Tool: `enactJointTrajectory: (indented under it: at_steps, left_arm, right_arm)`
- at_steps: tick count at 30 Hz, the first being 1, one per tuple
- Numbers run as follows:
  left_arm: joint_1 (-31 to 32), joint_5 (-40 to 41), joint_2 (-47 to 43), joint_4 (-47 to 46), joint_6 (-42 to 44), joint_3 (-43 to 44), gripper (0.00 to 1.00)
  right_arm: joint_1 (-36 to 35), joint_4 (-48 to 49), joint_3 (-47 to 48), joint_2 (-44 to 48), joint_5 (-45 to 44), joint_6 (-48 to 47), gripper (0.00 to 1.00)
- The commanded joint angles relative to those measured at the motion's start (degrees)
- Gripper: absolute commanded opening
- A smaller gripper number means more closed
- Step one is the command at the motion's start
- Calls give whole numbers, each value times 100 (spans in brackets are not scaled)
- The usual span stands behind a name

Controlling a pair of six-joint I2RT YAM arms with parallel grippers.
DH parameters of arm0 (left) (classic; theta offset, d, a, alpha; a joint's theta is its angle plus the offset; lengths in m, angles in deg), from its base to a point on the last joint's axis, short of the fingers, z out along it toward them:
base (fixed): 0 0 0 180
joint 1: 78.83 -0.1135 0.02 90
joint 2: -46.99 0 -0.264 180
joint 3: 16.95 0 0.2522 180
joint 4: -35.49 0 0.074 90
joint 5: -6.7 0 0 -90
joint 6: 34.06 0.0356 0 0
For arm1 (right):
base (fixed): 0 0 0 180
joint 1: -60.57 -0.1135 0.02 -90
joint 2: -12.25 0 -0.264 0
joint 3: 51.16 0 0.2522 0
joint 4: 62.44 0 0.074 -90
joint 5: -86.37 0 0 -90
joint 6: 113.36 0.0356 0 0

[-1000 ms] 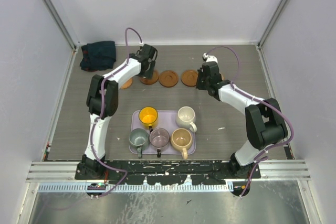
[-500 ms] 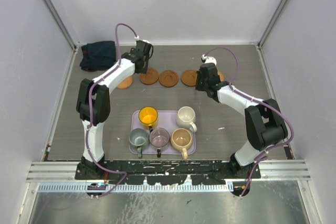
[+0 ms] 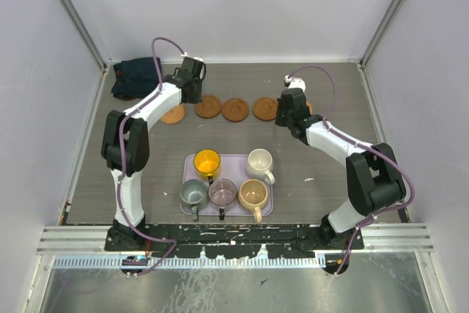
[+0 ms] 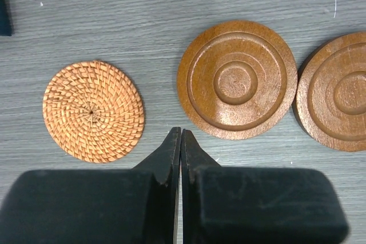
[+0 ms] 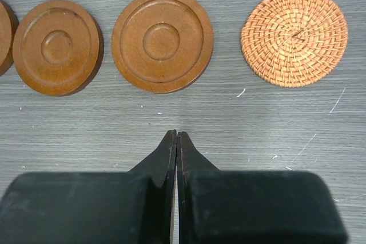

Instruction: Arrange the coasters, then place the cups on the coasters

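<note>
Surface [image 3: 95, 174]: grey wood-grain boards, under both jaws.
Walls [image 3: 242, 5]: plain pale panels, beyond the jaws and to either side.
Frame posts [image 3: 73, 14]: metal, slanting at the far corners.
Dark cloth [image 3: 137, 77]: bunched, left of the left jaws.
Light: soft, even.

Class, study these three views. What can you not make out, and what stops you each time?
Top view: the right arm hides most of the right-end woven coaster.
Left wrist view: the frame's right edge cuts off the middle wooden coaster; only a corner of the dark cloth shows.
Right wrist view: the left edge leaves a sliver of the leftmost wooden coaster.
Top view: the white speck is too small to identify.
</note>
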Motion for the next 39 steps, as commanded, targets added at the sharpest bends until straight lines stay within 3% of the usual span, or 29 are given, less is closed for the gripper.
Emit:
enactJointTrajectory:
  at_steps: [1,19,39]
  left_arm:
    - [-42,-237,6,81,-5,552,0]
    - [-37,-911,822,-41,256,1066,0]
    - [2,-1167,1644,472,374,2077,0]
  right_arm:
    - [-21,203,-51,337,-283,-51,1]
    - [-27,421,-288,296,-390,258,1]
    - [-30,494,245,-42,-706,96,1]
